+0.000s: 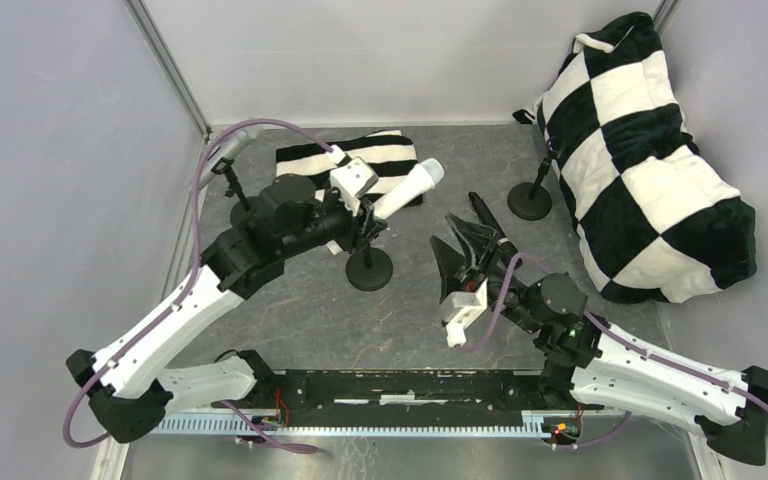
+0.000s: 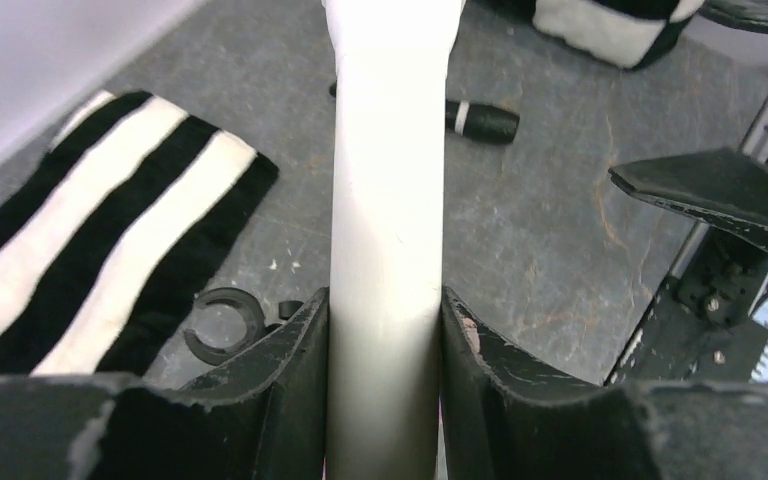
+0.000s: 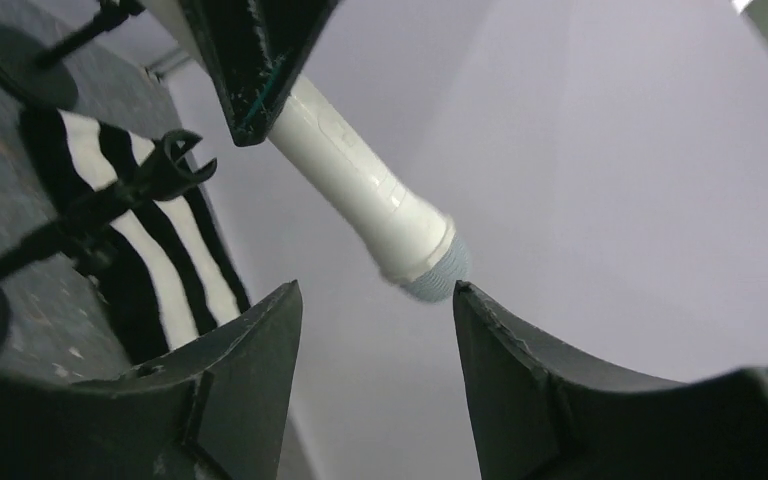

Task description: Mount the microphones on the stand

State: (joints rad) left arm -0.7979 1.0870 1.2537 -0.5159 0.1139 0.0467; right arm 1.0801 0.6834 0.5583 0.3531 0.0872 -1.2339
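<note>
- While the left gripper clamps its handle, the white microphone hangs above the table's middle, long axis slanting, head toward the far-right corner.
- Left arm stretches forward; right gripper gapes empty, tilted upward.

We have two arms alike, the left arm at eight o'clock of the overhead view, the right arm at four: white shells on the long links, black joints and bases. A mauve cable loops along each. The left gripper and right gripper carry black fingers, edges chipped pale, a white block behind each.
</note>
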